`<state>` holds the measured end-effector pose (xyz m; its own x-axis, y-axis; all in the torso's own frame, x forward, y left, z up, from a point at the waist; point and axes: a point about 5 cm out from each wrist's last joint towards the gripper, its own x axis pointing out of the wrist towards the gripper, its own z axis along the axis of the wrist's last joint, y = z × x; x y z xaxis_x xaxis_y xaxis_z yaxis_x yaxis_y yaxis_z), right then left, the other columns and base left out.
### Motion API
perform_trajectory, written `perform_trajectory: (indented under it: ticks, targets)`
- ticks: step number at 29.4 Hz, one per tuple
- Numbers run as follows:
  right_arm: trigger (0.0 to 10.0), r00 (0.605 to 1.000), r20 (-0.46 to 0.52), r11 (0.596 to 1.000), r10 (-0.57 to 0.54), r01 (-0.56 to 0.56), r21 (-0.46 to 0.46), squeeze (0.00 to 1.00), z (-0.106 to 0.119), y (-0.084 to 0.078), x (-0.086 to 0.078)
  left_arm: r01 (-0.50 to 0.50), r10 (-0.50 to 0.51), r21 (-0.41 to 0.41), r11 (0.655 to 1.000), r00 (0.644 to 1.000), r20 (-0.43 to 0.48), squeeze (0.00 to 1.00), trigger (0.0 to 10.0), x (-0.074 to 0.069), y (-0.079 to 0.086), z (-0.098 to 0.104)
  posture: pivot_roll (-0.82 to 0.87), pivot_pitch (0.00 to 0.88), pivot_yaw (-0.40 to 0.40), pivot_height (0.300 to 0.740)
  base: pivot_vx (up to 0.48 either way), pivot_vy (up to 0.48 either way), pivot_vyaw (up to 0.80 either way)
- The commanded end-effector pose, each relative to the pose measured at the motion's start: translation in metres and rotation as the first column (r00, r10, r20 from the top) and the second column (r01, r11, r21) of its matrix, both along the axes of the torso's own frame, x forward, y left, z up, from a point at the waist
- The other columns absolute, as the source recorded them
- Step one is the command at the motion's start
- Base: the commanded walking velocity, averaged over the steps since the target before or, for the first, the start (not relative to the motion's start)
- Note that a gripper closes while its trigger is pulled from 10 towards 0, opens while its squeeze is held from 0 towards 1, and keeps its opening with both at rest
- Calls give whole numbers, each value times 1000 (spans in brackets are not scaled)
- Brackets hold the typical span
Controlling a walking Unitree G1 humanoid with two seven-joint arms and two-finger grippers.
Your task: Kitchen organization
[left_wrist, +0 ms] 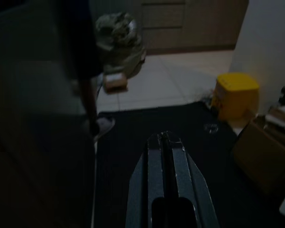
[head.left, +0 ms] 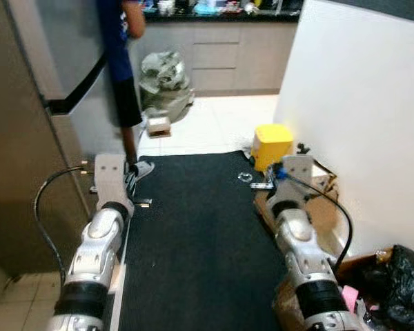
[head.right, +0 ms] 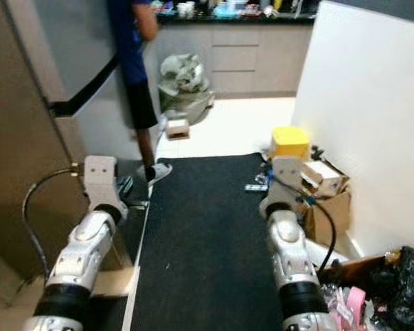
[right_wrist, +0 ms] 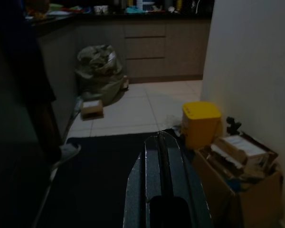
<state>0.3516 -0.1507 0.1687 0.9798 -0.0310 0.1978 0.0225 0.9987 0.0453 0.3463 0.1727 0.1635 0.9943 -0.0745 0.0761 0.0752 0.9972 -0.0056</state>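
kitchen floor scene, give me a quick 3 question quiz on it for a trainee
1. True or false: the yellow bin stands on the black mat.
2. Multiple choice: the stuffed bag sits
A. on the counter
B. on the floor in front of the cabinets
C. inside the cardboard box
3. Fill the gap: in the wrist views the fingers of the left gripper and the right gripper are pressed ____.

Key
1. False: it stands on the tiles beside the mat's far right corner, by the white wall.
2. B
3. together (shut, holding nothing)
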Motion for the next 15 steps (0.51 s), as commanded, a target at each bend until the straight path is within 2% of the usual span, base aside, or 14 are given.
perform_trajectory:
  ticks: [1, 4, 6, 15]
  targets:
    - [10000, 999, -27, 999, 31, -31, 22, 0, -5, 9, 0, -23, 23, 8, 1000, 1000, -22, 0, 10000, -2, 9, -5, -23, 54, 4, 740, 341, 0, -800]
    - [10000, 1000, -12, 1000, 17, -17, -7, 0, -3, 8, 0, -23, 23, 8, 1000, 999, -22, 0, 10000, -2, 9, -5, -23, 54, 4, 740, 339, 0, -746]
    - [10000, 1000, -5, 999, 14, -15, -43, 0, -1, 8, 0, -23, 23, 8, 1000, 999, -22, 0, 10000, -2, 9, -5, -23, 54, 4, 740, 337, 0, 0]
    - [10000, 1000, -7, 998, 15, -15, -59, 0, -2, 8, 0, -19, 20, 7, 1000, 1000, -22, 0, 10000, -2, 8, -5, -25, 51, 4, 740, 338, 0, 0]
